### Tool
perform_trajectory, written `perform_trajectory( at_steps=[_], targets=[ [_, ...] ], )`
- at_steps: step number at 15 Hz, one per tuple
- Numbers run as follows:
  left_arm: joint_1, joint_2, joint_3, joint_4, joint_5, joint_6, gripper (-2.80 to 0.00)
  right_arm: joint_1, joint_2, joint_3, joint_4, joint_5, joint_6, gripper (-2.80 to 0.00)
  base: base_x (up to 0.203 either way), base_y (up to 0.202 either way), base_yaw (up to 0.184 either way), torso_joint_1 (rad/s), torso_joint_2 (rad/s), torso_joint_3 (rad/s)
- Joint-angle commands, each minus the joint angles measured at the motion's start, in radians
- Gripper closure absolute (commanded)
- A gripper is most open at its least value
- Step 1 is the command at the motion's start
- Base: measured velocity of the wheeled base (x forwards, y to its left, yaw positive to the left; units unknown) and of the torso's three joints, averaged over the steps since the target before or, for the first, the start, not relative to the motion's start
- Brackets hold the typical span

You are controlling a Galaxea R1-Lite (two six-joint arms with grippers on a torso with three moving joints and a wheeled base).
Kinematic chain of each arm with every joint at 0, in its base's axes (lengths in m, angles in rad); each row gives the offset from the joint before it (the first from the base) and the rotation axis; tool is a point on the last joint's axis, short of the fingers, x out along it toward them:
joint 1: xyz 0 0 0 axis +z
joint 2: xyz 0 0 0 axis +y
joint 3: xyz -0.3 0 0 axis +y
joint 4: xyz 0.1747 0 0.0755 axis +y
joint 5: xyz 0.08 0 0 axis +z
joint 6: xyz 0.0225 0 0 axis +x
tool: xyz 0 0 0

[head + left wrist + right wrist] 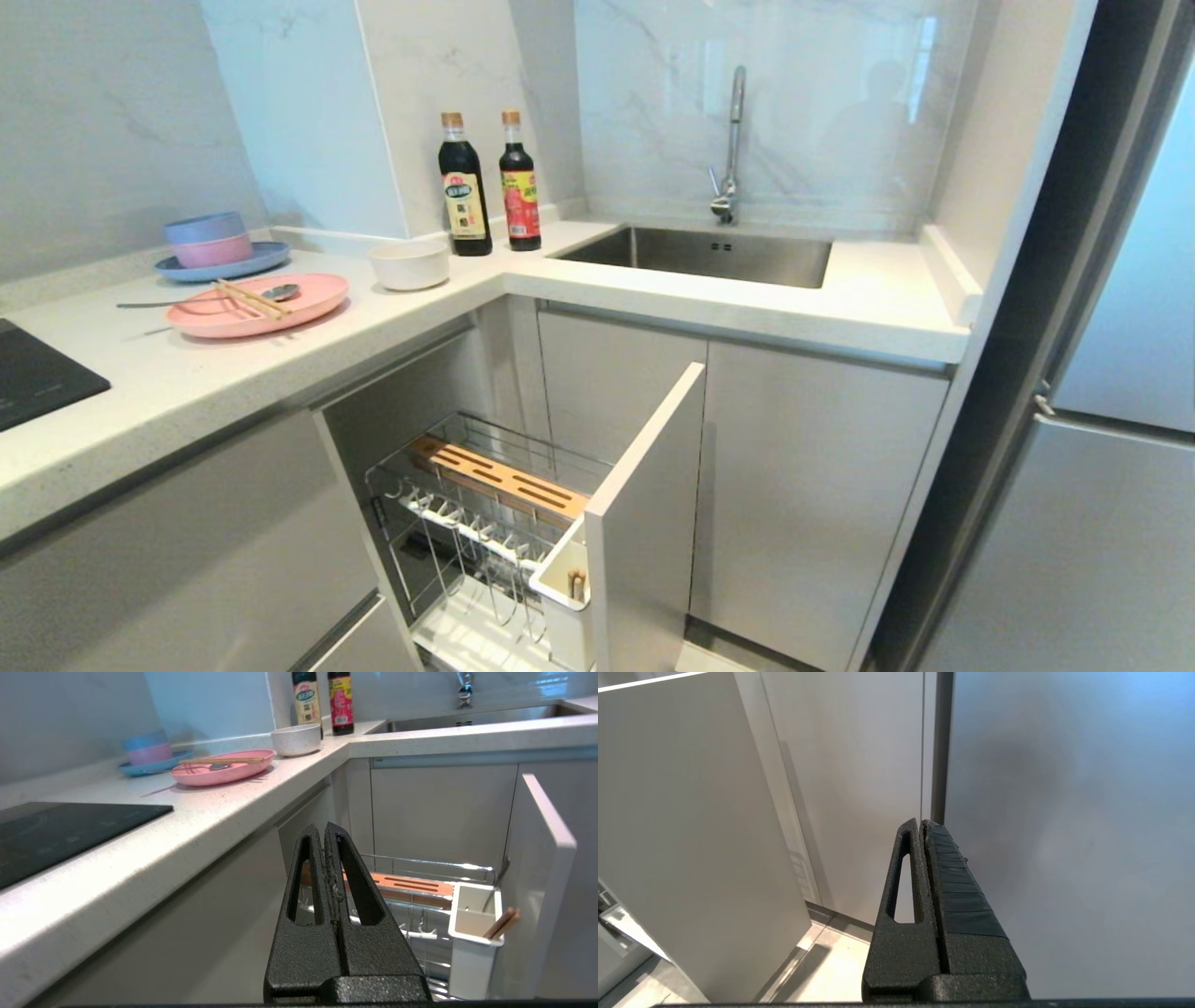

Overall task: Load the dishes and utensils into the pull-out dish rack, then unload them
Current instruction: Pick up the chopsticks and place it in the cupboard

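The pull-out dish rack [523, 439] stands drawn out under the counter, showing its wooden board [499, 478], white tub [565, 607] and pale front panel [644, 523]. Brown chopsticks [502, 921] and a thin metal handle [496, 884] stick out of the tub. On the counter lies the pink plate [257, 306] with chopsticks [250, 299] and a silver spoon [205, 301] across it. The white bowl [409, 265] sits beside it. My left gripper [324, 828] is shut and empty, below counter height, pointing at the rack. My right gripper [922, 823] is shut and empty, parked by a cabinet door. Neither arm shows in the head view.
A blue plate with stacked blue and pink bowls [210, 247] sits at the counter's far left. Two dark sauce bottles [465, 187] stand in the corner. The steel sink [700, 254] and tap lie to the right, a black cooktop [37, 373] at left, a fridge [1120, 373] at right.
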Motion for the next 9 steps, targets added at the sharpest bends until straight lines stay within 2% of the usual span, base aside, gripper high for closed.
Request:
perform_trajectory(
  at_steps=[1,3,5,7,9],
  targets=[
    [-0.010,-0.163,0.163,-0.048,0.005,0.001,0.00,0.000,0.001,0.002,0.000,0.000,0.000,0.00,0.000,0.000,0.000,0.000,0.00,0.000],
    [-0.013,-0.168,0.293,-0.131,0.011,-0.049,0.00,0.000,0.001,0.002,0.000,0.000,0.000,0.00,0.000,0.000,0.000,0.000,0.00,0.000],
    [-0.015,-0.169,0.396,-0.160,0.013,-0.068,0.00,0.000,0.001,0.002,0.000,0.000,0.000,0.00,0.000,0.000,0.000,0.000,0.00,0.000],
    [-0.015,-0.168,0.408,-0.150,0.002,-0.090,0.00,0.000,0.001,0.002,0.000,0.000,0.000,0.00,0.000,0.000,0.000,0.000,0.00,0.000],
    [-0.016,-0.168,0.402,-0.071,-0.043,-0.096,0.00,0.000,0.001,0.002,0.000,0.000,0.000,0.00,0.000,0.000,0.000,0.000,0.00,0.000]
  ],
)
